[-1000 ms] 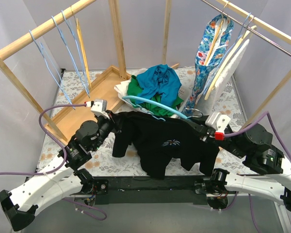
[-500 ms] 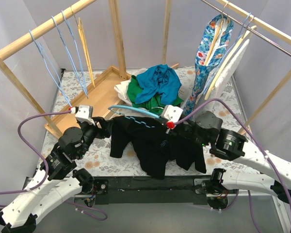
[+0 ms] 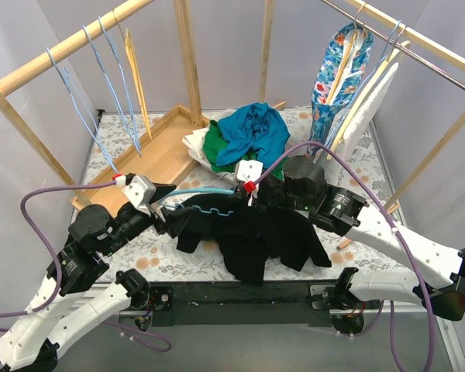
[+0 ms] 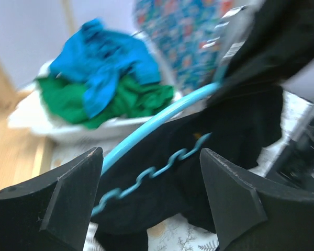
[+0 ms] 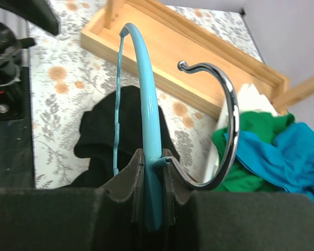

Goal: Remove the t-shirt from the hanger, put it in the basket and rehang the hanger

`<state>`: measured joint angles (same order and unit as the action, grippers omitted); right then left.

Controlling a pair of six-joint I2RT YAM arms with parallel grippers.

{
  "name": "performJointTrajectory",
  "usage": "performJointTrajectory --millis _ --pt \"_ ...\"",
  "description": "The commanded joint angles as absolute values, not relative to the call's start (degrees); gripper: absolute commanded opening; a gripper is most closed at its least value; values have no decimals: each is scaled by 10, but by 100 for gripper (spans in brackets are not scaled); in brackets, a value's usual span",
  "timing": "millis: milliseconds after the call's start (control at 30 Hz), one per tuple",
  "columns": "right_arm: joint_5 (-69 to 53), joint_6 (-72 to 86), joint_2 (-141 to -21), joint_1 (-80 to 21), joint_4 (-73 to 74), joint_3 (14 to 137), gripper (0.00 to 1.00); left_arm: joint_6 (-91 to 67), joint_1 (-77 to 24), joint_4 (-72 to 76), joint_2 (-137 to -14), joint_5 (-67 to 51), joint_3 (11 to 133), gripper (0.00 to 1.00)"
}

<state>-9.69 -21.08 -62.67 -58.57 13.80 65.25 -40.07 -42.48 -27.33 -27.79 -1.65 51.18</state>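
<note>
Across the front middle of the table (image 3: 182,262), the black t-shirt (image 3: 252,236) is seen lying crumpled, with its lower part reaching the near edge. Just above it the blue hanger (image 3: 198,194) is held roughly level, its long arm stretched between the two grippers. The right gripper (image 5: 152,196) is shown by its wrist camera with both fingers pressed together on the hanger's neck, just beside the base of the metal hook (image 5: 231,125), which is curved up and away from the fingers. From that view the arm of the hanger running away from the fingers is seen bare, with the wavy lower bar beside it and black fabric on the table beneath. The left gripper (image 4: 150,157) is held with its fingers (image 4: 68,201) wide apart and nothing is gripped between them; the hanger's blue arm and wavy bar are seen beyond the gap. On the left wrist view the far end of the hanger is covered by black cloth near the right gripper, so whether the shirt is wholly off cannot be told. Behind the hanger a pile of green and blue clothes (image 3: 248,136) is heaped on white fabric, and a wooden tray (image 3: 151,159) is set to its left
</note>
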Motion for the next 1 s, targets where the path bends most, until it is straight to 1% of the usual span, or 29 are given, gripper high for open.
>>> performJointTrajectory --millis 0,33,133,167,267,400,467,567,600,633,700,800,867,900,933,967 --pt "-205 -215 -635 -583 132 712 1 -351 -423 -258 -277 -165 530 77" --pt "-213 -216 -641 -584 134 715 1 -348 -423 -265 -283 -174 530 80" --pt "-250 -225 -649 -583 155 736 1 -345 -423 -275 -314 -207 527 86" --pt "-260 -227 -652 -583 163 743 1 -343 -423 -275 -322 -209 526 89" --pt "-293 -235 -656 -583 185 758 1 -337 -423 -266 -337 -209 519 93" --pt "-326 -240 -647 -583 199 758 1 -331 -423 -257 -349 -222 514 94" --pt "-341 -243 -645 -583 210 761 1 -331 -423 -257 -358 -223 513 92" --pt "-352 -250 -649 -583 229 768 1 -330 -423 -255 -365 -224 513 79" --pt "-353 -252 -652 -583 235 768 1 -330 -423 -255 -366 -225 514 71" --pt "-352 -253 -653 -583 238 768 1 -330 -423 -255 -366 -227 515 69" --pt "-346 -255 -658 -583 247 766 1 -330 -423 -257 -366 -231 519 69" --pt "-352 -256 -662 -583 251 761 1 -325 -423 -275 -373 -254 526 65" --pt "-356 -257 -664 -583 253 761 1 -321 -422 -294 -382 -271 529 60" --pt "-357 -257 -664 -583 253 760 1 -321 -423 -299 -386 -275 532 56" --pt "-357 -258 -664 -583 254 761 1 -320 -423 -305 -395 -277 533 46" --pt "-357 -258 -666 -583 254 762 1 -320 -423 -308 -398 -282 532 39"
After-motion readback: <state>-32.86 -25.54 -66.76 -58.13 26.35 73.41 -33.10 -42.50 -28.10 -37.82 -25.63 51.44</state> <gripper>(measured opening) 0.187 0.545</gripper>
